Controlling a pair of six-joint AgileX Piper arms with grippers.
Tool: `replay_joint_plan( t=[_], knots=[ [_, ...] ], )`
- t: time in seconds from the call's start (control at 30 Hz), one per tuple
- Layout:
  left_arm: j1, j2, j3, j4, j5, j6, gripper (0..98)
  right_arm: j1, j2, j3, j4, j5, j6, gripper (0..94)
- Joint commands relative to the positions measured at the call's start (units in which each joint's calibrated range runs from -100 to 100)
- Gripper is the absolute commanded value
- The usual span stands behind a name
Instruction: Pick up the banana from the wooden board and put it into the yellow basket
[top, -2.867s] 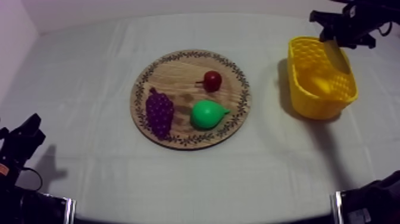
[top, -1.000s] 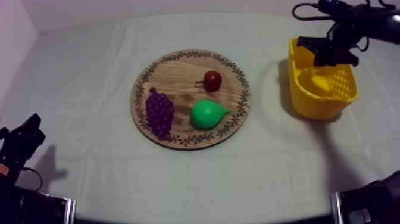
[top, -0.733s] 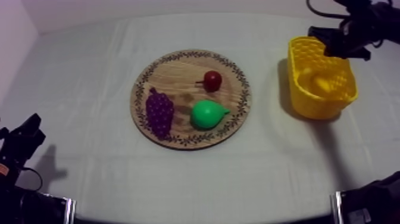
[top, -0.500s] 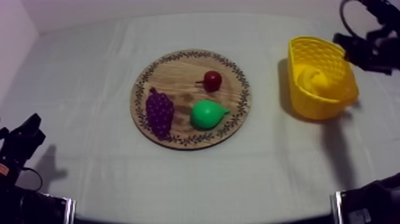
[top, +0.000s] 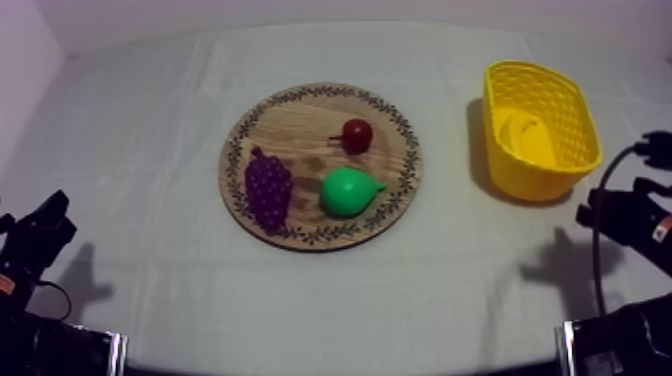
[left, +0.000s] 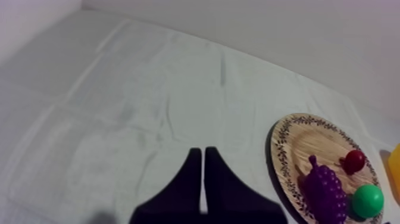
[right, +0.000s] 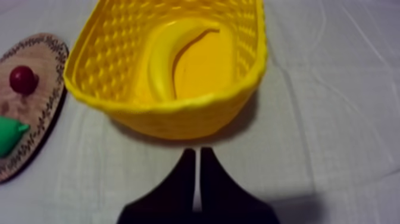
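Two large things sit on the cloth (top: 150, 130) before you: the wooden board (top: 300, 125) mid-table and the yellow basket (top: 545, 178), well apart from it on the right arm's side. Your banana (right: 161, 56) lies inside the basket, curved along its wall. On the board you have the grapes (top: 267, 187), the pear (top: 347, 191) beside them and the small red fruit (top: 357, 134). Both pincers are clenched on nothing — the left gripper (left: 203, 152) over bare cloth, the right gripper (right: 197, 152) just outside the basket.

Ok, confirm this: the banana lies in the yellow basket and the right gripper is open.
Not quite: the right gripper is shut, its fingers together as a narrow wedge in the right wrist view. The banana does lie in the yellow basket.
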Motion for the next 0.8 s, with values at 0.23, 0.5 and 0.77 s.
replay_joint_plan(
  t=[0.23, 0.5, 0.77],
  knots=[
    [0.0, 0.0, 0.0, -0.02, 0.0, 0.0, 0.1, 0.6, -21.6, 1.8, -3.1, 12.4, 5.0, 0.6],
    [0.0, 0.0, 0.0, -0.02, 0.0, 0.0, 0.1, 2.3, -26.6, 1.5, -3.6, 14.1, 4.2, 0.6],
    [0.0, 0.0, 0.0, -0.02, 0.0, 0.0, 0.1, 3.0, -27.2, 2.4, -3.7, 11.4, 4.9, 0.6]
  ],
)
